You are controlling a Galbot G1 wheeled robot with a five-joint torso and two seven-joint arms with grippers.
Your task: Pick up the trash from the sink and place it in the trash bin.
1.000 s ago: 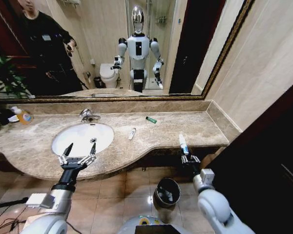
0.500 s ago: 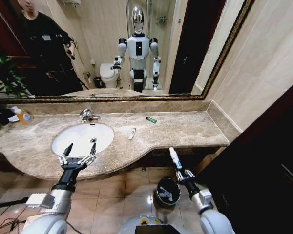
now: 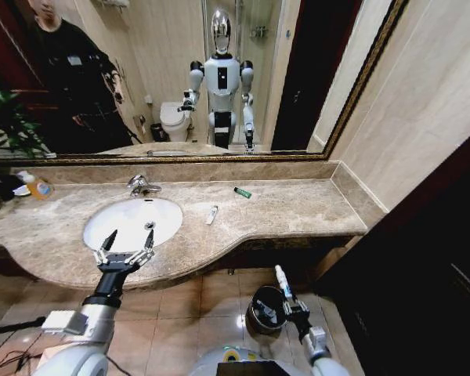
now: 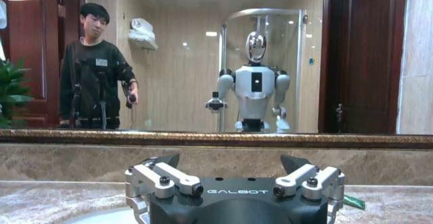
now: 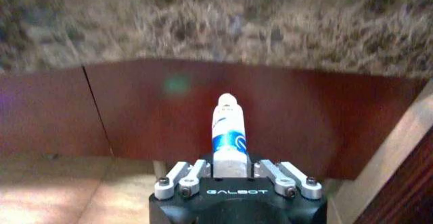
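White "GALBOT" on both hands point(image 5: 230, 181) (apparently printed)

Trash bin point(image 3: 268, 307) on floor, before the sink point(image 3: 133, 222) counter.

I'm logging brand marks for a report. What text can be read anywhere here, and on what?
"GALBOT": on the left pincer body, in the left wrist view.
"GALBOT": on the right pincer body, in the right wrist view.
Blue marks on the held tube: too blurred to read.
Badge on the person's chest: too small to read.
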